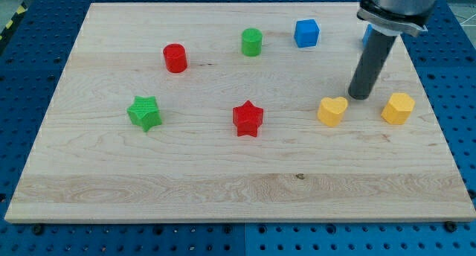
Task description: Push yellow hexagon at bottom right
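Note:
The yellow hexagon lies near the board's right edge, a little above mid-height. My tip rests on the board just to the hexagon's upper left, a small gap apart from it. A yellow heart lies just to the lower left of the tip, so the tip stands between the two yellow blocks and slightly above them.
A blue cube and a green cylinder sit near the view's top. A red cylinder, a green star and a red star lie to the left. A blue block is mostly hidden behind the rod.

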